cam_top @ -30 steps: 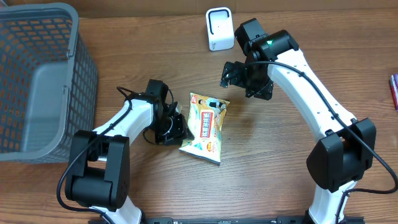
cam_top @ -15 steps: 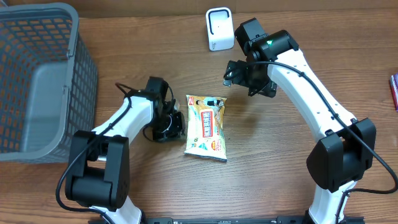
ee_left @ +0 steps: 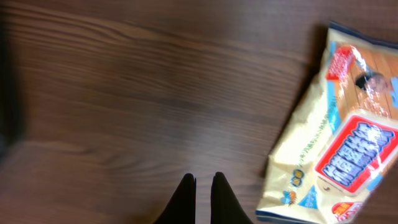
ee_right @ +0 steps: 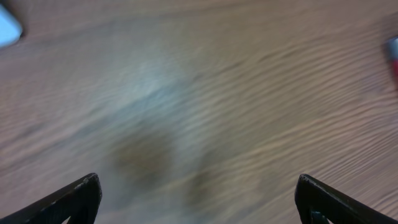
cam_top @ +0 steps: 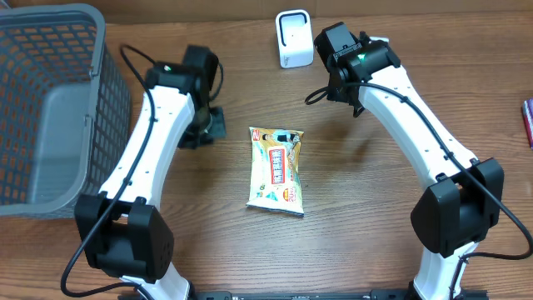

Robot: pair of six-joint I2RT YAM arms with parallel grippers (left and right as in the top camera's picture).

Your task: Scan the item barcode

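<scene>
Yellow snack packet (cam_top: 276,171) lies flat on the wooden table (cam_top: 358,217), straightened since a second ago. The left gripper (ee_left: 202,186) has withdrawn, closed and empty. The right gripper (ee_right: 199,196) hangs wide open, empty, near the scanner (cam_top: 294,39). The packet looks ready to be picked up.

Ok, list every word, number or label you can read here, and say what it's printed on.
None legible.
The snack packet: bold lettering in a red-bordered panel, too blurred in the left wrist view, too small overhead.
The white scanner: no text visible.
The red object at the table's right edge: too small to tell.
</scene>
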